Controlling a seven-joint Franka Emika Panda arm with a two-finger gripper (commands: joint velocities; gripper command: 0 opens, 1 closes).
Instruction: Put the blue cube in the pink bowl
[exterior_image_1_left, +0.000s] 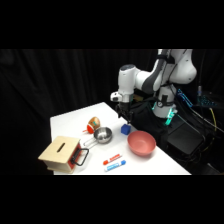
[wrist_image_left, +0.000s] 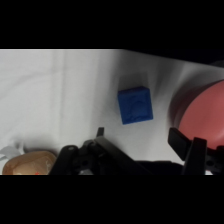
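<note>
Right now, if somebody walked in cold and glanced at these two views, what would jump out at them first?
Probably the blue cube, bright against the white table, lying free just ahead of the claw, which is open and hangs above it. Next the pink bowl, the biggest splash of colour, close beside the cube toward the table's near right edge. The wooden box at the near left corner comes third.

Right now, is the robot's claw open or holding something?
Gripper: open, holding nothing. The blue cube sits on the table beyond its fingertips.
</note>
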